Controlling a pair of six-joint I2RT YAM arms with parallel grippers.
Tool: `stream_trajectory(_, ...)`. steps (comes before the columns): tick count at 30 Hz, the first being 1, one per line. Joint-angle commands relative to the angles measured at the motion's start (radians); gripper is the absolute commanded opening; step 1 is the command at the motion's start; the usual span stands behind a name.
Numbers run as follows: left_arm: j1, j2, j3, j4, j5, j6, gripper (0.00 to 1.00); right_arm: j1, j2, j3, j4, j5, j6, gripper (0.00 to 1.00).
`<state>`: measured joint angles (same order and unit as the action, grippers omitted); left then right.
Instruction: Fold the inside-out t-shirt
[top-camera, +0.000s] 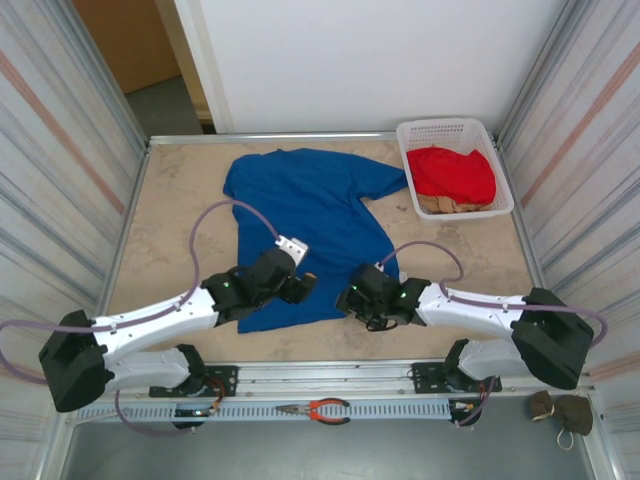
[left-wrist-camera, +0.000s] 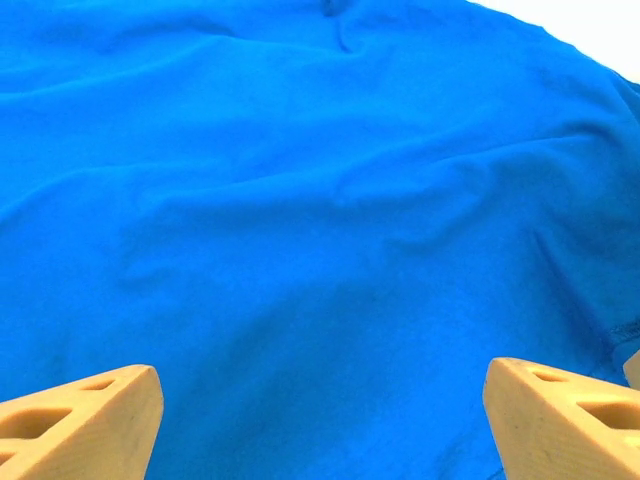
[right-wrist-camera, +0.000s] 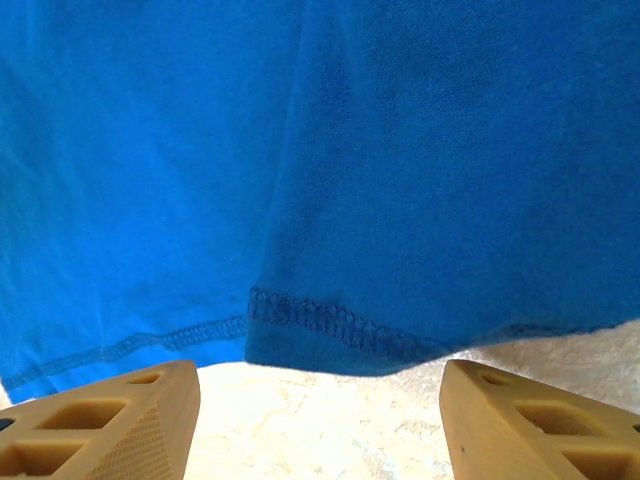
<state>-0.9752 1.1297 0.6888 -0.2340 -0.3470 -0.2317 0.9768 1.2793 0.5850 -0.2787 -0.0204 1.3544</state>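
The royal-blue t-shirt (top-camera: 310, 210) lies spread on the table, collar end far, hem near the arms. My left gripper (top-camera: 300, 286) hovers over the shirt's near left part; in the left wrist view its tan fingers (left-wrist-camera: 85, 420) stand wide apart, open, above wrinkled blue cloth (left-wrist-camera: 320, 220) with nothing between them. My right gripper (top-camera: 349, 298) sits at the shirt's near right hem. In the right wrist view its gripper (right-wrist-camera: 320, 425) is open over bare table, just short of the stitched hem (right-wrist-camera: 330, 322), where a fold overlaps.
A white basket (top-camera: 500, 205) at the far right holds a red garment (top-camera: 452, 172) and a tan cloth (top-camera: 450, 205). Orange-handled pliers (top-camera: 318, 409) lie on the front rail. Corrugated walls close in both sides. Bare tabletop (top-camera: 170, 230) flanks the shirt.
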Motion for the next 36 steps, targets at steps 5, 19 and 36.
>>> stream_trajectory(5, 0.005, -0.041, -0.033, -0.041, -0.029, -0.041, 0.84, -0.060, 0.041, 0.043, 0.044, 0.003, -0.004, 0.61)
stream_trajectory(19, 0.003, -0.043, -0.054, 0.002, 0.096, 0.035, 0.86, -0.096, -0.098, 0.058, 0.005, -0.007, -0.025, 0.00)
stream_trajectory(36, -0.248, 0.348, 0.116, 0.148, -0.133, 0.063, 0.95, -0.144, -0.238, 0.128, -0.071, 0.000, -0.064, 0.00)
